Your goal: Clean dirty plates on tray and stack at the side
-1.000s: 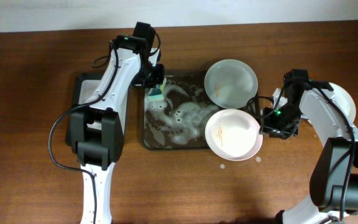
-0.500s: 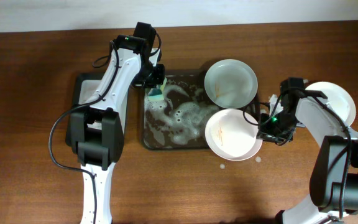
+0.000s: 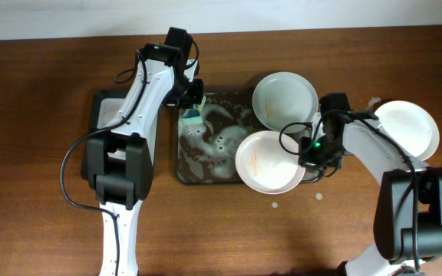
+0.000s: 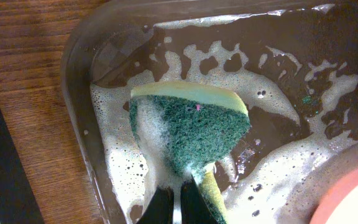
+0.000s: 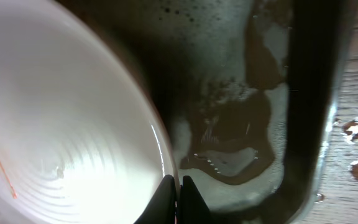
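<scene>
Plates: side plate (image 3: 407, 129) sits apart on the table (image 3: 52, 215), rear plate (image 3: 285, 102) and smeared plate (image 3: 267, 161) at the sudsy tray (image 3: 178, 161) judged outstanding (right gripper (image 5: 176, 185) pinches the smeared rim; left gripper (image 4: 178, 200) clamps the sponge (image 4: 188, 130)).

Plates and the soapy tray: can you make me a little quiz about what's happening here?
1. Pick one: the left end effector holds A) a green sponge, B) a plate, C) nothing.
2. True or false: the right end effector grips the plate with orange marks by its rim.
3. Fill in: the overhead view shows ___ white plates.
Key: 1 A. 2 true. 3 three: the marked one, a second plate at the tray corner, and a third plate on the table.
</scene>
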Motion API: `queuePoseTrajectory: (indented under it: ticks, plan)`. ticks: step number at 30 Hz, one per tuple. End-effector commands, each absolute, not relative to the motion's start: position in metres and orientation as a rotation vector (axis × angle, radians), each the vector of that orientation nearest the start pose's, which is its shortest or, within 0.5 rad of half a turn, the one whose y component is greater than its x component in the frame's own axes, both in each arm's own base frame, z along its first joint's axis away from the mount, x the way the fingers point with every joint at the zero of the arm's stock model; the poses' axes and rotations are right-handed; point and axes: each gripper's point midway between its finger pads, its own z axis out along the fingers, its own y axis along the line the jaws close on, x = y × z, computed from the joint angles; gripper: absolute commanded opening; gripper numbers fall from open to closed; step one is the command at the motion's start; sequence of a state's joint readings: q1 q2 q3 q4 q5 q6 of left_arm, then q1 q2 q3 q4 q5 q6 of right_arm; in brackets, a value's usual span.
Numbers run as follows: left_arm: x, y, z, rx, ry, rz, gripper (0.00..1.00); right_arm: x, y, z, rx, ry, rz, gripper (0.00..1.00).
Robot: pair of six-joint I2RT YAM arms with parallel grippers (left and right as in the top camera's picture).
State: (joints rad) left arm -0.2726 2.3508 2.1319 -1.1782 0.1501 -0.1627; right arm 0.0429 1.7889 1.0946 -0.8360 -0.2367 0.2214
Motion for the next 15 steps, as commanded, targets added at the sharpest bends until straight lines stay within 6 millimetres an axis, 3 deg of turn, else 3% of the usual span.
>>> queuePoseTrajectory:
  ticks: [1,4,7,12,15]
  plan:
    - [0.476,-0.162,0.066,0.169,2.987,-0.294,0.01,0.305,0.073,0.017,0.342,3.118,0.396,0.04]
    - [0.476,-0.162,0.066,0.168,2.987,-0.294,0.01,0.299,0.105,0.021,0.278,3.137,0.450,0.04]
    - [0.476,-0.161,0.066,0.175,2.986,-0.293,0.01,0.313,0.128,0.035,0.186,3.088,0.409,0.04]
    - [0.475,-0.145,0.069,0.133,3.006,-0.296,0.01,0.347,0.141,0.048,0.302,2.950,0.379,0.04]
    - [0.474,-0.138,0.096,0.106,3.009,-0.311,0.01,0.353,0.143,0.049,0.286,2.918,0.348,0.04]
